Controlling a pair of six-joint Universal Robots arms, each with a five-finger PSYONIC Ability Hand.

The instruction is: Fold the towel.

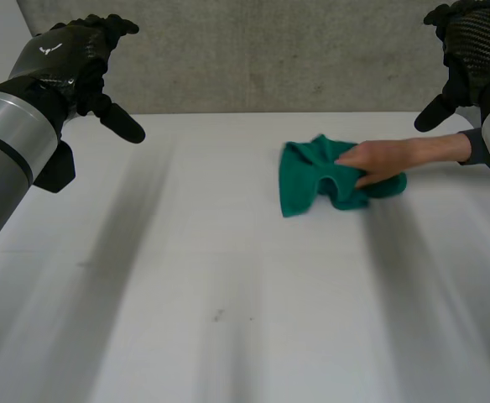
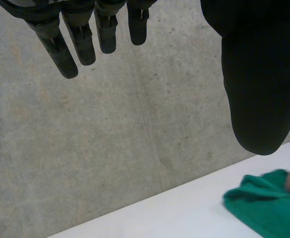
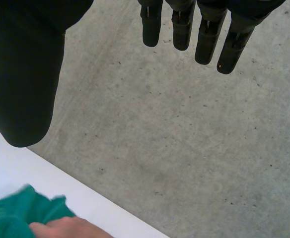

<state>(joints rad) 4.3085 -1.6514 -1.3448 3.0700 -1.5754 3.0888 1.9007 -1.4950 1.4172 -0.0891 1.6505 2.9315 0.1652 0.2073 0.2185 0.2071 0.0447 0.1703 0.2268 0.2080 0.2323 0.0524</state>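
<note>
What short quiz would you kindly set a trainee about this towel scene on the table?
1. True or false: the left hand grips the green towel.
2. What rests on the towel? A) a person's hand; B) a cup; C) nothing.
3. One word: are the fingers of the right hand open or shut?
Key: 1 false, the left hand hovers open above the white table, apart from the towel; 2 A; 3 open.
</note>
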